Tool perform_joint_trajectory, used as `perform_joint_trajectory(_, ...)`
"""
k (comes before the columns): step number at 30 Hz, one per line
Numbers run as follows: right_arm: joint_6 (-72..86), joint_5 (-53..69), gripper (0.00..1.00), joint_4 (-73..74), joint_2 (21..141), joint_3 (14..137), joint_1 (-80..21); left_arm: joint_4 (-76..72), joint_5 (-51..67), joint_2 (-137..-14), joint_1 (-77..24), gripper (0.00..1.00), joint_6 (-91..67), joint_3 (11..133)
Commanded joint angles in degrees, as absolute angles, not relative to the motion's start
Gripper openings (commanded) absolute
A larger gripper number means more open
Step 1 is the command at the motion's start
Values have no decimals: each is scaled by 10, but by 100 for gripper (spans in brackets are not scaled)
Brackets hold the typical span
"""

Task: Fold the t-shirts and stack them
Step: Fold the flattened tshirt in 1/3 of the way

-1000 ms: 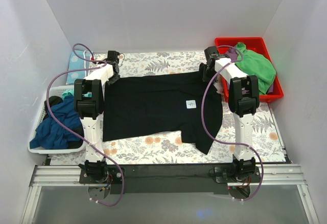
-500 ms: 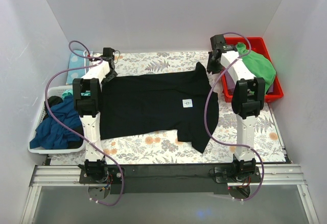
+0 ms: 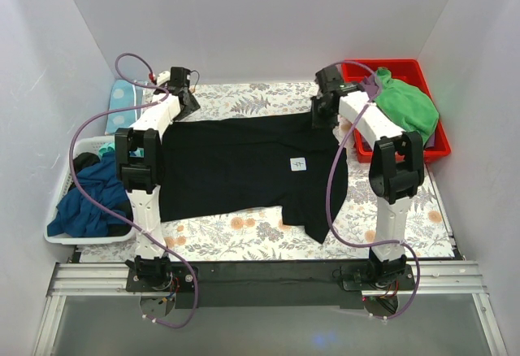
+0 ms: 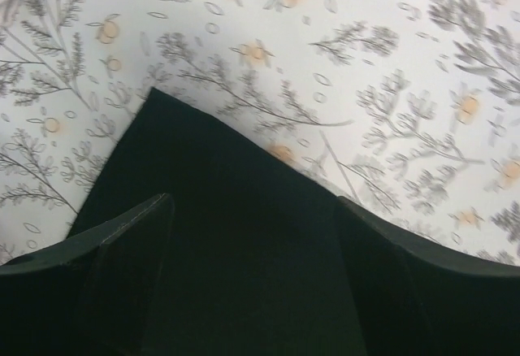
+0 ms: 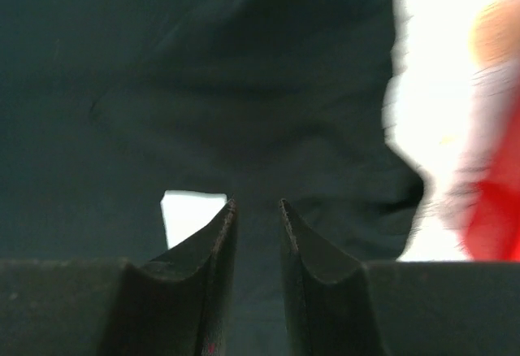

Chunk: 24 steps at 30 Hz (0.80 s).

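A large black t-shirt (image 3: 244,165) lies spread flat on the flowered table, its small white label (image 3: 300,163) facing up. My left gripper (image 3: 185,100) hovers over the shirt's far left corner with its jaws wide open. In the left wrist view that black corner (image 4: 236,177) lies between the spread fingers (image 4: 122,238), with nothing held. My right gripper (image 3: 318,112) is at the shirt's far right corner. Its jaws (image 5: 257,203) stand a little apart over black cloth (image 5: 244,63). A white square patch (image 5: 193,214) shows just left of them.
At the left edge stands a white basket (image 3: 58,210) holding dark blue (image 3: 89,201) and teal cloth. A red bin (image 3: 422,153) at the back right carries a green garment (image 3: 406,104). A light blue item (image 3: 122,96) lies at the back left. White walls close in the table.
The left jaws opened wide and let go of the far left corner. The right gripper moved up from the right corner and its jaws parted. The shirt now lies flatter.
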<state>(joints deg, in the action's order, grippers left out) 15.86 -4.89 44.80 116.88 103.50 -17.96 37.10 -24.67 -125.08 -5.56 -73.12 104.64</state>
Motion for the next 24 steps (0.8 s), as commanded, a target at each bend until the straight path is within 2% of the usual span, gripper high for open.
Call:
perform_joint_trajectory(1,136,-16,33,436,1129,984,-215,355,-232,-1198,-76,79,-715,1041)
perform_joint_trajectory(12,140,-8,34,399,1135,910,-241,347,-208,-1187,-81,79,-728,989)
perform_joint_trajectory(24,141,-5,38,334,1195,930,-214,346,-204,-1182,-81,79,-717,979)
